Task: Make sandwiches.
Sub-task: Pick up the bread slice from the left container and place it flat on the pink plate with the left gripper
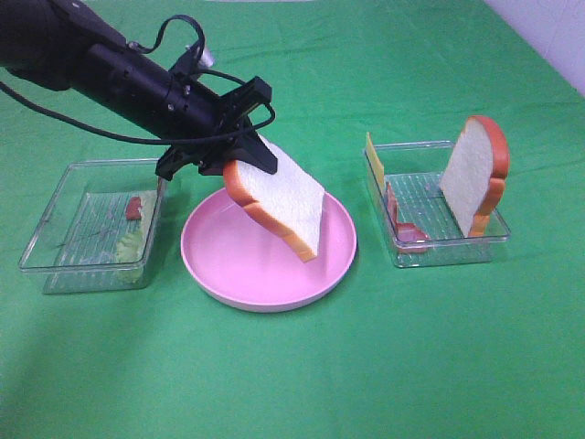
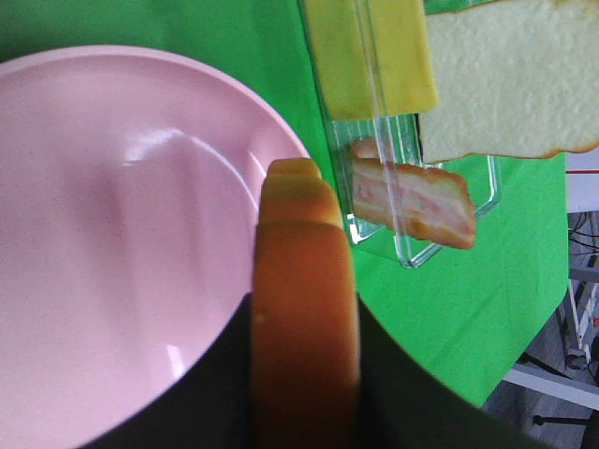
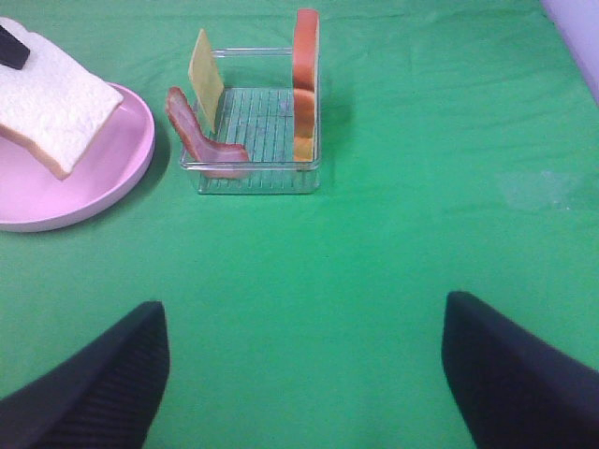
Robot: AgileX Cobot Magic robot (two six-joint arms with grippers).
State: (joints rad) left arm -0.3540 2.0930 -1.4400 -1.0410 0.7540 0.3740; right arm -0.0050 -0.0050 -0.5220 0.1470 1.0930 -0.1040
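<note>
My left gripper [image 1: 241, 163] is shut on the crust edge of a white bread slice [image 1: 281, 203], which hangs tilted over the round pink plate [image 1: 208, 271]. In the left wrist view the orange-brown crust [image 2: 304, 299] runs between my dark fingers [image 2: 404, 404], above the plate [image 2: 112, 234]. A second bread slice [image 1: 475, 174] stands upright in the right clear tray [image 1: 450, 254], alongside a yellow cheese square [image 1: 372, 157] and bacon [image 1: 402, 229]. My right gripper [image 3: 299, 374] is open and holds nothing, hovering over green cloth short of that tray [image 3: 253, 180].
The left clear tray [image 1: 55, 261] holds light green lettuce [image 1: 130, 242] and a small bacon piece [image 1: 133, 208]. A green cloth [image 1: 292, 384] covers the whole table. My left arm and its cable stretch in from the far left corner.
</note>
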